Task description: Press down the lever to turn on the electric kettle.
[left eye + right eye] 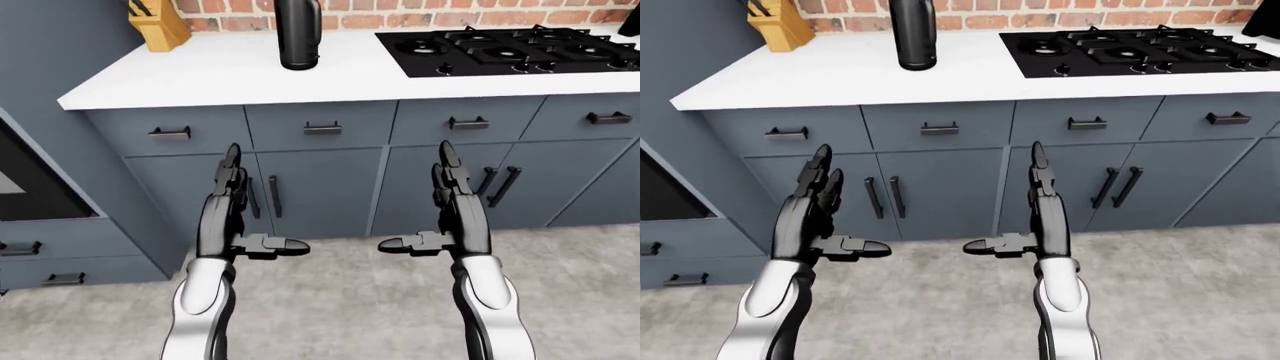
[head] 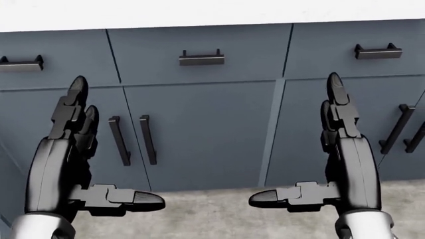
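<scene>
Your electric kettle (image 1: 298, 34) is cut off at the top, lever unseen, on the white surface (image 1: 220, 71). Left hand (image 1: 232, 217) and right hand (image 1: 452, 214) fingers spread wide, empty.

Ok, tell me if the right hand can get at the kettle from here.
Probably not yet. The right hand hangs open low by the cabinet doors, while the kettle stands up on the counter; nothing blocks it.

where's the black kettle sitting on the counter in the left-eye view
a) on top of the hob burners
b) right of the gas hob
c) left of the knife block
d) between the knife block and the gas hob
d, the kettle stands on the white counter with the knife block to its left and the gas hob to its right.
</scene>
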Controlling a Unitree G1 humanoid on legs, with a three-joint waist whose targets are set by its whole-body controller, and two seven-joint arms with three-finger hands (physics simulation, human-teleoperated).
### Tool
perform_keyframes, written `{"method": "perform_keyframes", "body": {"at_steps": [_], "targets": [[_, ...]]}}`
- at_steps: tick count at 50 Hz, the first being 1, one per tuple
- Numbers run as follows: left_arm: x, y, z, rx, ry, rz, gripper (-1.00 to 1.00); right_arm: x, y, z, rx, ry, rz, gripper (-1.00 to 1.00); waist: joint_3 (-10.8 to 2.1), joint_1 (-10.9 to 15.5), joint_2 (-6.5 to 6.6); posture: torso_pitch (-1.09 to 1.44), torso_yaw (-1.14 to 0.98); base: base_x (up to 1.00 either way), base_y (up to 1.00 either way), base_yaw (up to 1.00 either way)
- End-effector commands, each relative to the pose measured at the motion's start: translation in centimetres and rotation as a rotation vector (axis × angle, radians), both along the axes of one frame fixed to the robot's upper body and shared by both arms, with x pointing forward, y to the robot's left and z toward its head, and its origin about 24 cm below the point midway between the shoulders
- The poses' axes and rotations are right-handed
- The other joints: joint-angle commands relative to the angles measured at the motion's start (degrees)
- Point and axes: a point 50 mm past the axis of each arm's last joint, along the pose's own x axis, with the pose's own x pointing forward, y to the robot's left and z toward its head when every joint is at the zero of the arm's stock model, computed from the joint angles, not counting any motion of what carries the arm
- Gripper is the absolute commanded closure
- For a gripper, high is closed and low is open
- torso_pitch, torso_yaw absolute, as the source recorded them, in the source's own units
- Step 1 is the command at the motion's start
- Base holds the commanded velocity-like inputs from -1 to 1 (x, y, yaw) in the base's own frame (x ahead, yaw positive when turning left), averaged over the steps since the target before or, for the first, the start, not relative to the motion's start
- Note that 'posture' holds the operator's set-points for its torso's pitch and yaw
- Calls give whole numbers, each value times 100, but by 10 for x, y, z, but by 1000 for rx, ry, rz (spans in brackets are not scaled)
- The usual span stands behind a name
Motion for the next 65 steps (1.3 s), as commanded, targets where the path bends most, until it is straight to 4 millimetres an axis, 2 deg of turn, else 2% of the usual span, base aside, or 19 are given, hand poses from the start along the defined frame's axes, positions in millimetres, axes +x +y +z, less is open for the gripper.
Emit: {"method": "perform_keyframes", "body": {"at_steps": [1,4,6,15,19,21,29,32,35,38,43,46,47,48,55,58,60,61,65], "targets": [[-2,2,19,4,-98,7,-100,-1,6,20,-11,-107,27,-100,-65,21,-42,0,0,48,0,0],[-2,1,18,3,-97,6,-100,-1,6,20,-11,-107,30,-100,-81,-14,84,0,0,50,0,0],[-2,2,18,3,-98,7,-100,-1,7,20,-11,-108,33,-100,-135,-9,341,0,0,52,0,0],[-3,2,18,0,-98,8,-100,-1,8,19,-16,-102,34,-100,-161,192,-56,0,0,51,0,0],[-3,2,16,-3,-94,8,-100,-1,7,17,-16,-98,34,-100,-261,160,-468,0,0,52,0,0],[-3,3,17,-3,-96,9,-100,-1,8,16,-17,-95,33,-100,-11,135,-490,0,0,52,0,0],[-2,4,16,-3,-96,14,-100,-1,6,15,-14,-89,23,-100,-81,-97,-123,0,0,50,0,0],[-3,4,16,-3,-97,15,-100,-1,6,16,-16,-93,23,-100,-284,-89,294,0,0,41,0,0],[-3,4,16,-3,-97,15,-100,0,5,15,-13,-80,13,-100,-109,-9,297,0,0,33,0,0],[-3,4,16,-4,-97,15,-100,0,7,13,-11,-70,25,-100,-208,-6,164,0,0,7,0,0],[-4,3,15,-5,-96,14,-100,0,8,14,-15,-69,32,-100,-90,69,-145,0,0,4,0,0],[-4,3,14,-5,-96,15,-100,0,8,14,-23,-65,24,-100,-277,135,-448,0,0,1,0,0],[-4,3,15,-5,-97,14,-100,0,8,14,-25,-64,23,-100,-203,106,-317,0,0,0,0,2],[-4,4,15,-6,-97,15,-100,0,8,14,-29,-64,19,-100,-348,97,-327,0,0,0,0,13],[-4,4,15,-7,-98,15,-100,-1,9,16,-34,-70,23,-100,-279,1,-202,0,0,0,0,28],[-5,4,16,-7,-99,15,-100,-1,9,16,-35,-71,24,-100,-254,2,66,0,0,0,0,29],[-5,4,17,-7,-100,14,-100,-2,9,17,-39,-74,25,-100,-399,43,485,0,0,0,0,29],[-6,4,17,-7,-101,14,-100,-2,9,17,-42,-74,24,-100,-332,87,212,0,0,0,0,25],[-6,4,18,-8,-102,14,-100,-2,8,18,-56,-77,11,-100,-331,83,90,0,0,0,0,10]]}}
